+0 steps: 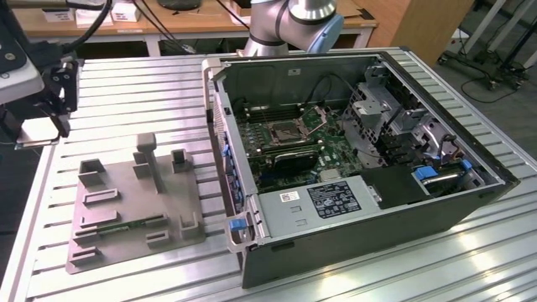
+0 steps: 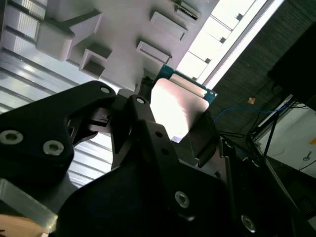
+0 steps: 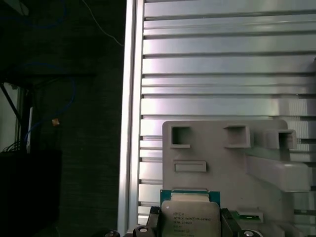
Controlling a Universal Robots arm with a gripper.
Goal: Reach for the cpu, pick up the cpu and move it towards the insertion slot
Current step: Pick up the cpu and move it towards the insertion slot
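The cpu (image 2: 180,103) is a thin silvery square chip with a green edge, and my gripper (image 2: 177,112) is shut on it, one black finger on each side. In the first wrist view the cpu (image 3: 190,217) hangs above the near end of the grey fixture plate (image 3: 217,158). In the exterior view my gripper (image 1: 42,129) holds the cpu (image 1: 36,132) over the table's edge at the exterior view's left, well above the plate. The insertion slot (image 1: 285,132), a dark square socket in a shiny metal frame, lies inside the open computer case, far to the exterior view's right.
The grey fixture plate (image 1: 126,189) carries raised blocks and a green memory stick (image 1: 117,228). The open case (image 1: 436,207) has tall walls, a labelled metal box (image 1: 327,201), drive cages and cables. The ribbed metal table (image 1: 134,88) drops off at the exterior view's left.
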